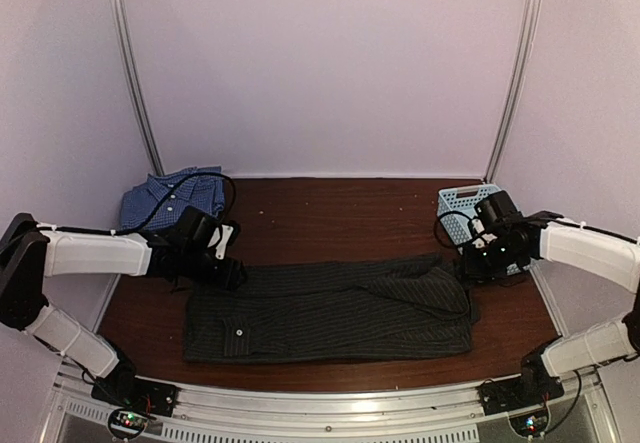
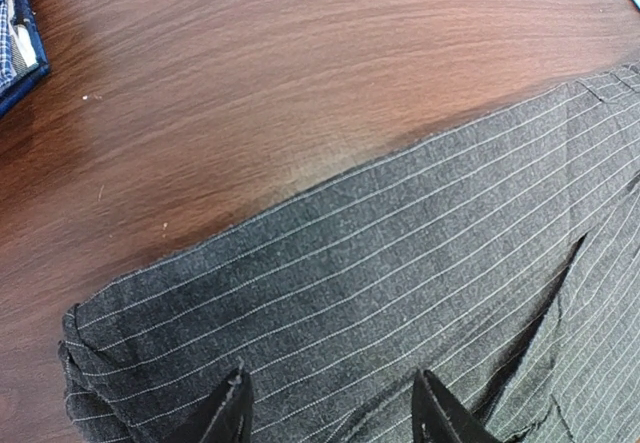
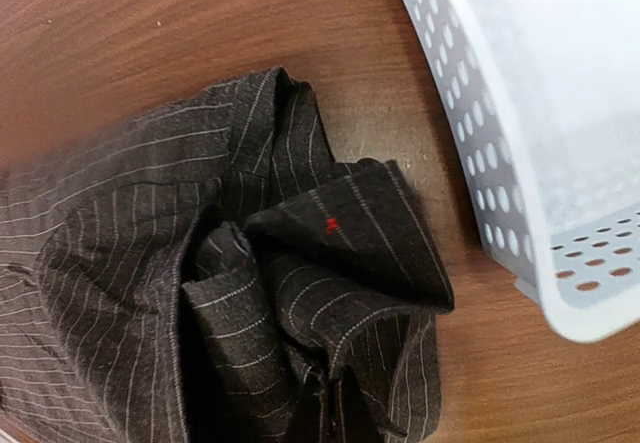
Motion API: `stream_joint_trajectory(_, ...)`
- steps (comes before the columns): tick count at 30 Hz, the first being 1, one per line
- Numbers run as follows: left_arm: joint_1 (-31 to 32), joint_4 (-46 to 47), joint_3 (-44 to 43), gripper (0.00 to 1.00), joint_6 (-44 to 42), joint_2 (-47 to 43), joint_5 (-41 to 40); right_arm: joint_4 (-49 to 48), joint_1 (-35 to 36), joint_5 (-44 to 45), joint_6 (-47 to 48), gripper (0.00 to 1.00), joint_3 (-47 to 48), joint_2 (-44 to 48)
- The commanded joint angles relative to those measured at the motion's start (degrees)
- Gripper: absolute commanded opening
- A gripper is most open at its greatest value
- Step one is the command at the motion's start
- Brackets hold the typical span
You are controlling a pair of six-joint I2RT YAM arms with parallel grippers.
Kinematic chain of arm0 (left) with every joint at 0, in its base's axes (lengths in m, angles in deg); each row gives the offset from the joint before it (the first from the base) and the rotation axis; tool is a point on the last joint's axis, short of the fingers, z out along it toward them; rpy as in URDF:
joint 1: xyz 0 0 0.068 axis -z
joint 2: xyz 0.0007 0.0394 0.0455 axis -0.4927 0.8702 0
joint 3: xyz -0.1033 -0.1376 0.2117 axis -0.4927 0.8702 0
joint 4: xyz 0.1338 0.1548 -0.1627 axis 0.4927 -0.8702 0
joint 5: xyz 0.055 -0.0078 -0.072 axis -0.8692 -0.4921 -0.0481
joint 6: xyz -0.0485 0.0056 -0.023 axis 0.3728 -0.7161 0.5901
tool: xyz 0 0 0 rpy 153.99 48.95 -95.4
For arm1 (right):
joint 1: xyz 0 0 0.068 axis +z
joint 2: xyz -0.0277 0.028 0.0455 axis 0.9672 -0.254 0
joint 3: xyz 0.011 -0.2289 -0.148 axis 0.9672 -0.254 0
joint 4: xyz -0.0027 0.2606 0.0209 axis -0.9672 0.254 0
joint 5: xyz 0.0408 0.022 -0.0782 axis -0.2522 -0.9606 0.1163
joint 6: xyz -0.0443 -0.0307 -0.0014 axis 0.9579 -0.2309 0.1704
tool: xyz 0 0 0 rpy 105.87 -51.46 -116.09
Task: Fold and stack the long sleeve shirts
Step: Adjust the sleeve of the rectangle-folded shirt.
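A black pinstriped shirt (image 1: 330, 308) lies spread lengthwise across the near part of a dark wooden table (image 1: 340, 213). At its far left corner the left gripper (image 2: 330, 403) sits low over the cloth with its jaws parted. At the shirt's right end the right gripper (image 1: 472, 263) has its jaws closed on bunched fabric near a small red tag (image 3: 330, 225). Farther back, a folded blue checked shirt (image 1: 170, 195) rests in the far left corner, and a light blue plastic basket (image 1: 458, 203) stands far right.
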Motion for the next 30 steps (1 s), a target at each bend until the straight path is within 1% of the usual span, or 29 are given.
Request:
stream_joint_trajectory(1,0.17,0.78,-2.23,0.55,-0.99,-1.69,-0.41,8.51,-0.15,2.29,-0.78,0.00,4.39,7.80)
stream_joint_trajectory(4,0.16,-0.30,-3.51,0.56,-1.76,-1.39,-0.71,13.86,0.22,1.84,-1.64,0.00,6.62,12.84)
stream_joint_trajectory(6,0.17,-0.85,-4.55,0.56,-2.08,-1.21,-2.89,16.63,0.65,0.97,-2.25,0.00,7.29,16.11)
stream_joint_trajectory(12,0.17,-1.87,-6.00,0.56,-2.57,-1.33,-3.67,22.62,1.87,-7.86,-2.96,0.00,7.36,24.96)
stream_joint_trajectory(17,0.17,-2.76,-6.49,0.56,-2.99,-1.64,-5.02,28.74,2.40,-11.73,-2.02,0.00,10.02,30.70)
stream_joint_trajectory(23,0.15,-3.19,-7.02,0.56,-3.34,-1.45,-5.84,32.22,2.40,-12.70,0.62,0.00,15.44,33.28)
stream_joint_trajectory(25,0.17,-3.37,-7.20,0.56,-3.43,-1.50,-5.95,31.70,2.40,-14.37,1.72,0.00,17.79,32.87)
stream_joint_trajectory(30,0.17,-3.43,-6.94,0.56,-3.52,-2.02,-6.20,30.14,2.38,-18.93,5.24,0.00,27.08,30.16)
